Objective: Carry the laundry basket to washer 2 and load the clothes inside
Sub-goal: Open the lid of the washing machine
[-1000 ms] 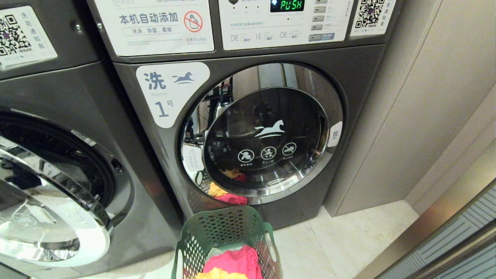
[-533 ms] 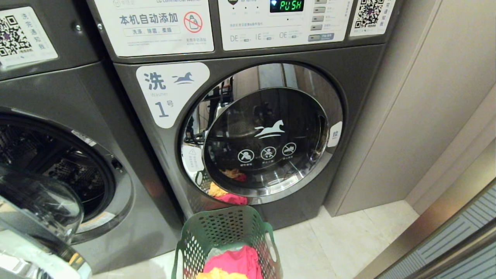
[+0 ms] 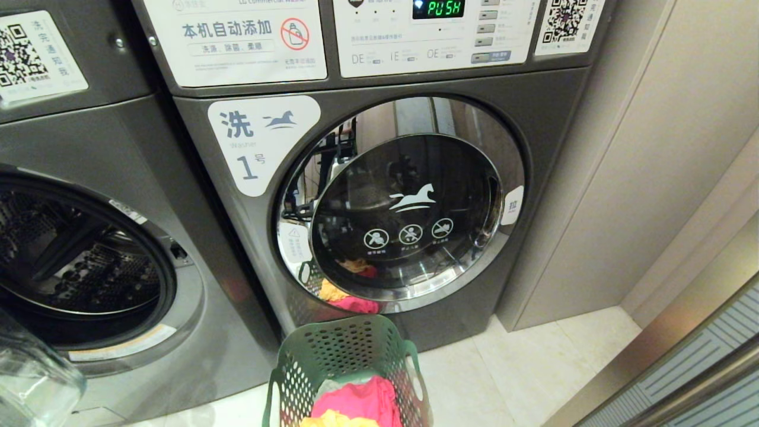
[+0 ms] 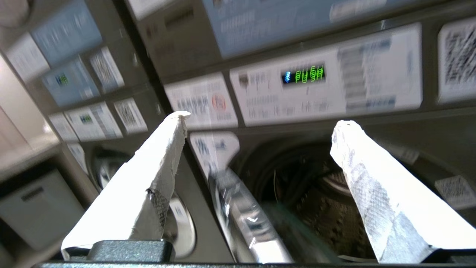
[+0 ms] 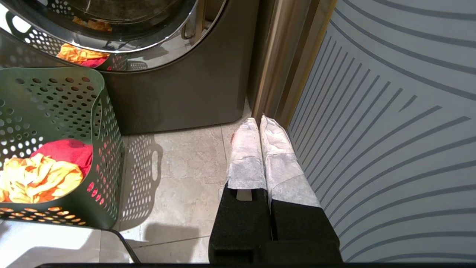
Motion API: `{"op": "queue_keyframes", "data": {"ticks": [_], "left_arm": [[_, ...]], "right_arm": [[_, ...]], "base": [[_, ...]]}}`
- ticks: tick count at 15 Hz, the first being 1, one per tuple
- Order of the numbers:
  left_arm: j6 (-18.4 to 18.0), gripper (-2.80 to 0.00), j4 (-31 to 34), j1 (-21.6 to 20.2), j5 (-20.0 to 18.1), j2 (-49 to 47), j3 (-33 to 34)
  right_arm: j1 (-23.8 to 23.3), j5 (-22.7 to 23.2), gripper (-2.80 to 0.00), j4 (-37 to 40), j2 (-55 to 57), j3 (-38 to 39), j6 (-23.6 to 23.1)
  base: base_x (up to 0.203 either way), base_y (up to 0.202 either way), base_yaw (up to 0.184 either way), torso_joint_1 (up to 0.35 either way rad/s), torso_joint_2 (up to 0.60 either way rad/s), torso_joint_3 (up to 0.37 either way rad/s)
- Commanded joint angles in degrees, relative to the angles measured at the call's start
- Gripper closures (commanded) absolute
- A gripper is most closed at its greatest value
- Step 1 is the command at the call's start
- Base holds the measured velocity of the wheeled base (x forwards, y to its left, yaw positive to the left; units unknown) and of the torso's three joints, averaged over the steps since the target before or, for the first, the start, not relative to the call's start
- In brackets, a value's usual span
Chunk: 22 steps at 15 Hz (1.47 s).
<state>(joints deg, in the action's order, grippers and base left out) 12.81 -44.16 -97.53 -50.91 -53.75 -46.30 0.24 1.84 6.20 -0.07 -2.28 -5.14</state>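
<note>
- The laundry basket [image 3: 347, 370] stands on the tiled floor [image 3: 522, 367], just in front of the closed washer labelled "1" [image 3: 409, 219].
- The clothes [image 3: 356, 403] lie inside it, a yellow garment partly over a pink-red one.
- Left of that machine is another washer [image 3: 77, 261] with its door [image 3: 32, 379] swung open and the drum bare to view; I can't see its number.
- The left gripper [image 4: 260, 119] hangs before that opening, fingers wide apart, holding nothing.
- The right gripper [image 5: 260, 121] sits low beside the basket, fingers pressed together and empty.

Head camera looks down at washers [image 3: 379, 196]; left wrist camera faces washer fronts close up, right one looks down at the floor beside the basket.
</note>
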Motion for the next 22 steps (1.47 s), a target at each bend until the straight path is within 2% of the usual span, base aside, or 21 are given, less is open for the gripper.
{"op": "queue_keyframes", "data": {"ticks": [1, 2, 3, 5, 6, 7, 8, 9, 10, 13, 15, 17, 18, 22], "left_arm": [[-1.9, -2.80, 19.6, 1.0, 0.3, 0.0, -10.7], [-5.4, -0.96, 25.7, 1.8, 0.4, -2.1, -12.4], [-9.2, 0.00, 29.8, 3.8, 0.5, -5.2, -13.4], [-14.7, 0.00, 35.6, 9.8, 2.8, -11.8, -13.9], [-17.5, 0.00, 38.5, 13.5, 7.9, -15.6, -14.0], [-19.3, 0.00, 41.2, 17.2, 15.8, -19.6, -13.9], [-20.3, 0.00, 42.8, 19.8, 22.0, -22.6, -13.7], [-21.1, 0.00, 43.9, 22.5, 27.2, -25.0, -12.8], [-21.7, 0.00, 44.5, 24.0, 30.7, -26.6, -11.4], [-21.1, 0.00, 44.5, 24.3, 42.6, -29.8, -11.1], [-19.6, 0.00, 44.2, 23.7, 44.5, -31.0, -12.5], [-19.3, 0.00, 42.5, 22.5, 51.3, -32.3, -13.9], [-19.1, 0.00, 40.5, 21.9, 53.6, -34.1, -15.2], [-18.3, 0.00, 31.9, 17.4, 55.5, -44.0, -22.8]], "right_arm": [[0.0, 0.0, 0.00, 0.0, 0.1, 0.0, 0.0], [0.0, 0.1, 0.00, 0.0, 0.1, 0.0, 0.0], [0.0, 0.1, 0.00, 0.0, 0.1, 0.0, 0.0], [0.0, 0.0, 0.00, 0.0, 0.1, 0.0, 0.0], [0.0, 0.0, 0.00, 0.0, 0.1, 0.0, 0.0], [0.0, 0.0, 0.00, 0.0, 0.1, 0.0, 0.0], [0.0, 0.0, 0.00, 0.0, 0.1, 0.0, 0.0], [0.0, 0.1, 0.00, 0.0, 0.1, 0.0, 0.0], [0.0, 0.0, 0.00, 0.0, 0.1, 0.0, -0.1], [0.1, 0.0, 0.00, 0.0, 0.1, 0.0, 0.0], [0.0, 0.0, 0.00, 0.0, 0.1, 0.0, 0.0], [0.0, 0.1, 0.00, 0.0, 0.1, 0.0, 0.0], [0.0, 0.0, 0.00, 0.0, 0.1, 0.0, 0.0], [0.0, 0.0, 0.00, 0.0, 0.1, 0.0, 0.0]], "base": [[0.000, 0.000, 0.000, 0.000, 0.00, 0.000], [0.000, 0.000, 0.000, 0.000, 0.00, 0.000], [0.000, 0.000, 0.000, 0.000, 0.00, 0.000], [0.000, 0.000, 0.000, 0.000, 0.00, 0.000], [0.000, 0.000, 0.000, 0.000, 0.00, 0.000], [0.000, 0.000, 0.000, 0.000, 0.00, 0.000], [0.000, 0.000, 0.000, 0.000, 0.00, 0.000], [0.000, 0.000, 0.000, 0.000, 0.00, 0.000], [0.000, 0.000, 0.000, 0.000, 0.00, 0.000], [0.000, 0.000, 0.000, 0.000, 0.00, 0.000], [0.000, 0.000, 0.000, 0.000, 0.00, 0.000], [0.000, 0.000, 0.000, 0.000, 0.00, 0.000], [0.000, 0.000, 0.000, 0.000, 0.00, 0.000], [0.000, 0.000, 0.000, 0.000, 0.00, 0.000]]}}
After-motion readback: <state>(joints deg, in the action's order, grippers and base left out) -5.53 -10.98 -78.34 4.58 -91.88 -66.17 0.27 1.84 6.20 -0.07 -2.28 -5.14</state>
